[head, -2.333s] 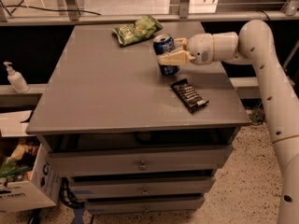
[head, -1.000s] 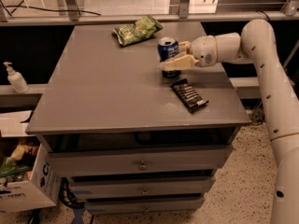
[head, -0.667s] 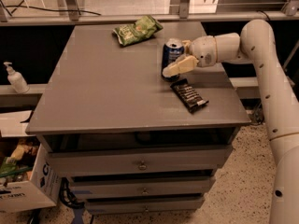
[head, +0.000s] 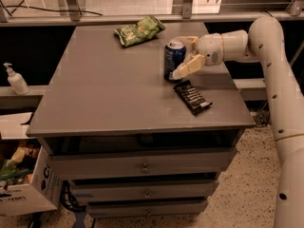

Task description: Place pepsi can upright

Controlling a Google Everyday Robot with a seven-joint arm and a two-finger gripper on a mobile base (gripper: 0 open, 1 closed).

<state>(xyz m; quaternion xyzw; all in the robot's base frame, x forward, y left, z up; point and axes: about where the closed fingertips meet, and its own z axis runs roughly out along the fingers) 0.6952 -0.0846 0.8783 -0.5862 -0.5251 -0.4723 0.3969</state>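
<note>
The pepsi can (head: 174,60), dark blue with a silver top, stands upright on the grey table (head: 104,99), right of the middle. My gripper (head: 184,54) comes in from the right on the white arm (head: 266,37). It is open, with one cream finger (head: 189,66) in front of the can's right side and the other behind it. The fingertips (head: 178,73) lie close beside the can. I cannot tell whether they touch it.
A green crinkly snack bag (head: 140,30) lies at the table's back. A flat black snack bar wrapper (head: 192,97) lies just in front of the can. Drawers (head: 142,166) sit under the tabletop. A soap bottle (head: 15,80) and a cardboard box (head: 21,186) are on the left.
The can was gripped and tilted; it now stands upright on the table. The fingers have spread apart from it, and the front finger has swung down and forward.
</note>
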